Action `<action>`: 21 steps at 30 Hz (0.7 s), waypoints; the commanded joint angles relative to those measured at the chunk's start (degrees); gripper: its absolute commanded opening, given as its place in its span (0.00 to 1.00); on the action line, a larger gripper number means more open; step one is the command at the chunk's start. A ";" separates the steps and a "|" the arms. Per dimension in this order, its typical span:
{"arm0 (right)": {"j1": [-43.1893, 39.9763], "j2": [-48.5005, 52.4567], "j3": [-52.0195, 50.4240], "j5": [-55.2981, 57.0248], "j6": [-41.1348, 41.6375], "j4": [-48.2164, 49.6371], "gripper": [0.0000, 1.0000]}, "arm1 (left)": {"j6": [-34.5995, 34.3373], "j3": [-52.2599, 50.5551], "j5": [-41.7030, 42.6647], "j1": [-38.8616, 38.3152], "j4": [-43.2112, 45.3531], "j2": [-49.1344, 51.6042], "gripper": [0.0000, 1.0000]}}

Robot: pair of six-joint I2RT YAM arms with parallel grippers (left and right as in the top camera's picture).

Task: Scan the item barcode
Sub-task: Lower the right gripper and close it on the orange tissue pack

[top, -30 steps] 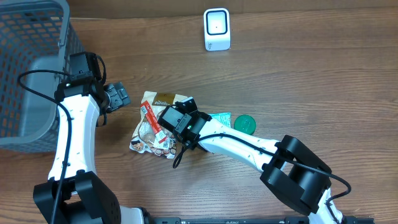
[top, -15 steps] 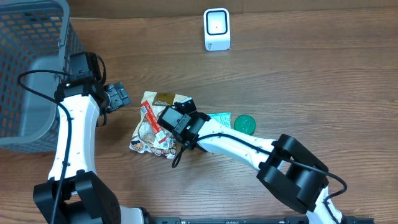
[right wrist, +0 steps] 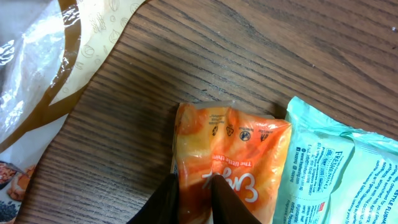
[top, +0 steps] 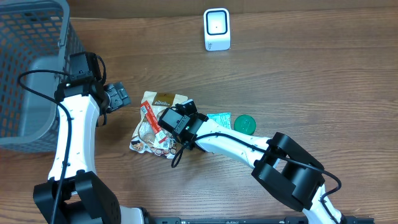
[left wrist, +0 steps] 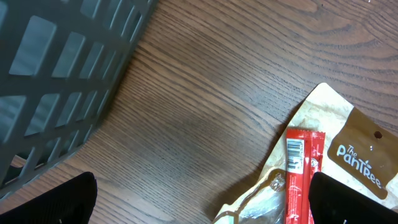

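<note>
DESK: What is in the basket?

PHOTOGRAPHER: A grey mesh basket point(top: 31, 62) sits at the left edge of the table point(top: 311, 74), beside the left arm point(top: 71, 134). Only its walls and floor show, and I cannot tell whether anything lies in it. The goods lie loose on the wood — a brown bag point(top: 163, 99) with a red stick pack point(top: 151, 118) across it and a clear window point(top: 149, 142) below, and a mint-green packet point(top: 219, 118) and a green disc point(top: 244, 124) to the right.

DESK: And the arms?

PHOTOGRAPHER: The right arm point(top: 236, 144) stretches low across the table from the lower right, its wrist over the pile. The right gripper point(right wrist: 194, 202) has its fingertips point(right wrist: 166, 198) pinched onto the orange pouch point(right wrist: 230, 155), with a fold of wrapper bunched between them. The pouch lies on the table, touching the mint-green packet and near the brown bag, well apart from the white scanner point(top: 217, 29) at the far edge. The left arm stands bent by the basket. The left gripper point(left wrist: 202, 208) is spread wide over the wood and grips nothing, with the brown bag's corner near it.

DESK: Anything changed from a second ago?

PHOTOGRAPHER: Little. The black joint at the right arm's elbow has slid a bit to the left — toward the pile. The left arm, the bag and the scanner sit where they were.
</note>
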 commanded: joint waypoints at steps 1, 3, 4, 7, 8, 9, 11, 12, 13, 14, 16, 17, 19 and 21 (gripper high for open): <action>0.28 0.70 0.00 -0.55 0.28 0.28 0.19 | 0.66 0.33 -0.76 -0.13 -0.09 -0.48 1.00; 0.28 0.72 0.00 -0.55 0.28 0.28 0.20 | 0.66 0.33 -0.76 -0.13 -0.09 -0.48 1.00; 0.28 0.74 0.00 -0.55 0.28 0.28 0.20 | 0.66 0.33 -0.76 -0.13 -0.09 -0.48 1.00; 0.28 0.74 0.00 -0.55 0.28 0.33 0.24 | 0.66 0.33 -0.76 -0.13 -0.07 -0.48 1.00; 0.26 0.76 0.00 -0.55 0.28 0.31 0.24 | 0.66 0.33 -0.76 -0.13 -0.09 -0.48 1.00; 0.28 0.76 0.00 -0.55 0.28 0.31 0.24 | 0.66 0.33 -0.76 -0.13 -0.09 -0.48 1.00; 0.28 0.81 0.00 -0.55 0.48 0.31 0.27 | 0.66 0.33 -0.76 -0.13 -0.09 -0.48 1.00; 0.28 0.83 0.00 -0.74 0.46 0.31 0.28 | 0.66 0.33 -0.76 -0.13 -0.09 -0.48 1.00; 0.26 0.83 0.00 -0.98 0.48 0.31 0.30 | 0.66 0.33 -0.76 -0.13 -0.09 -0.48 1.00; 0.26 0.83 0.00 -1.20 0.46 0.31 0.31 | 0.66 0.33 -0.76 -0.13 -0.09 -0.48 1.00; 0.26 0.83 0.00 -1.40 0.48 0.35 0.30 | 0.66 0.33 -0.76 -0.13 -0.09 -0.48 1.00; 0.26 0.83 0.00 -1.40 0.48 0.39 0.31 | 0.66 0.33 -0.76 -0.13 -0.09 -0.48 1.00; 0.26 0.83 0.00 -1.40 0.48 0.39 0.31 | 0.66 0.33 -0.76 -0.13 -0.09 -0.48 1.00; 0.26 0.98 -0.02 -1.40 0.46 0.39 0.31 | 0.66 0.33 -0.76 -0.13 -0.09 -0.48 1.00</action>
